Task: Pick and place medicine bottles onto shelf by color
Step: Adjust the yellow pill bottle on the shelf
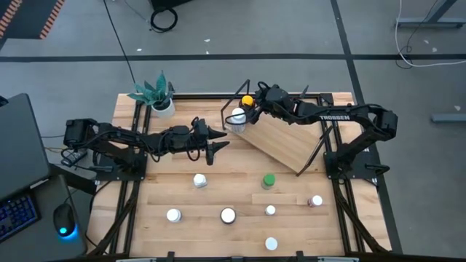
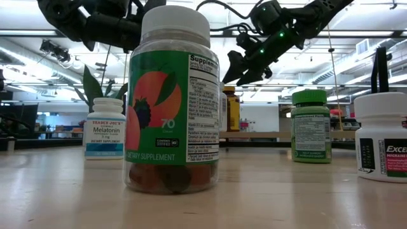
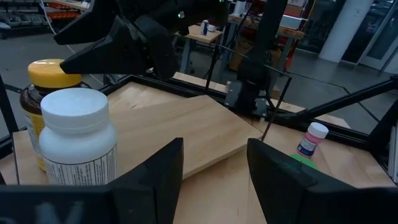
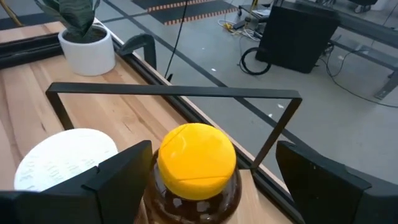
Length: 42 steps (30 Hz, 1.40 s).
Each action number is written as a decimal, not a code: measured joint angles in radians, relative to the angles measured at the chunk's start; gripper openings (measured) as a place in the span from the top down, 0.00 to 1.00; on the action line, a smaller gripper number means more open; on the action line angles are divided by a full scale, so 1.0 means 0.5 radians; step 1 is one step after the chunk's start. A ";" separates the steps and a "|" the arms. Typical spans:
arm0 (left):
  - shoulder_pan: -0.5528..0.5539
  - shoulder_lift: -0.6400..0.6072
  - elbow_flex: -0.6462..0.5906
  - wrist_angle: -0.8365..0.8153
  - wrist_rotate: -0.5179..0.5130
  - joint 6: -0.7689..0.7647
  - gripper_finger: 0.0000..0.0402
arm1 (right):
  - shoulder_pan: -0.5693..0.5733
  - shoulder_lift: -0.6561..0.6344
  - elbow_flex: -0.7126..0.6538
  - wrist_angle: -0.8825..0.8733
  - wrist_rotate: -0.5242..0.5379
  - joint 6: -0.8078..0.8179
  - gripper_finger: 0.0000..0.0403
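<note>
The shelf (image 1: 280, 140), a tilted light-wood board in a black wire frame, stands at the table's far right of centre. At its left end stand an amber medicine bottle with a yellow cap (image 4: 198, 163) and a white-capped bottle (image 1: 237, 116). My right gripper (image 1: 256, 108) is open, one finger on either side of the amber bottle's cap with a gap showing on one side. Left of the shelf, my left gripper (image 3: 214, 163) hovers open and holds nothing. Several other medicine bottles stand on the near half of the table, among them a green-capped one (image 1: 269, 180) and a pinkish one (image 1: 315, 201).
A white pot with a green plant (image 1: 162, 102) stands at the far left corner. In the low view a large gummy bottle (image 2: 173, 95) stands close to the camera, between a melatonin bottle (image 2: 104, 127) and a green-capped bottle (image 2: 311, 125). A laptop (image 1: 18, 160) sits beyond the left edge.
</note>
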 joint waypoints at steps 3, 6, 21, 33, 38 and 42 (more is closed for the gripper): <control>0.000 0.000 0.000 -0.001 0.000 0.000 0.54 | 0.015 0.000 0.000 -0.001 -0.005 0.008 0.13; -0.001 0.000 0.000 0.000 0.001 -0.007 0.54 | 0.015 0.000 0.000 -0.002 0.003 -0.001 0.13; -0.001 0.000 0.002 0.000 0.038 -0.015 0.54 | -0.003 0.000 0.000 -0.001 0.009 -0.004 0.01; -0.001 0.000 0.002 0.000 0.038 -0.040 0.53 | -0.044 0.000 0.000 0.006 -0.006 0.017 0.01; -0.001 0.000 0.002 0.000 0.038 -0.043 0.53 | -0.062 0.000 0.000 0.032 -0.063 0.053 0.01; -0.001 0.000 0.002 0.000 0.038 -0.042 0.53 | -0.065 0.001 0.000 0.032 -0.067 0.054 0.01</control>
